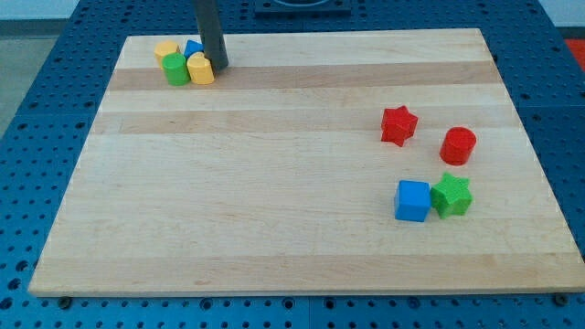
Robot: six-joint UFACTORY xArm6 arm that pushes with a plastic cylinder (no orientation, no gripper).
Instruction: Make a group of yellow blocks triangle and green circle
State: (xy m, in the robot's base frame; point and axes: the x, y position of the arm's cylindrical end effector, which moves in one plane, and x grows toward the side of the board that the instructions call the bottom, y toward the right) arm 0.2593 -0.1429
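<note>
At the view's top left a tight cluster sits near the board's far edge. It holds a green round block (176, 69), a yellow block (201, 68) right of it, another yellow block (165, 50) above the green one, and a blue triangle (193, 47) just left of the rod. The yellow blocks' exact shapes are hard to make out. My tip (218, 64) rests on the board just right of the lower yellow block, touching or nearly touching it.
At the view's right stand a red star (398, 125), a red cylinder (458, 145), a blue cube (412, 200) and a green star (451, 195). The wooden board (274, 183) lies on a blue perforated table.
</note>
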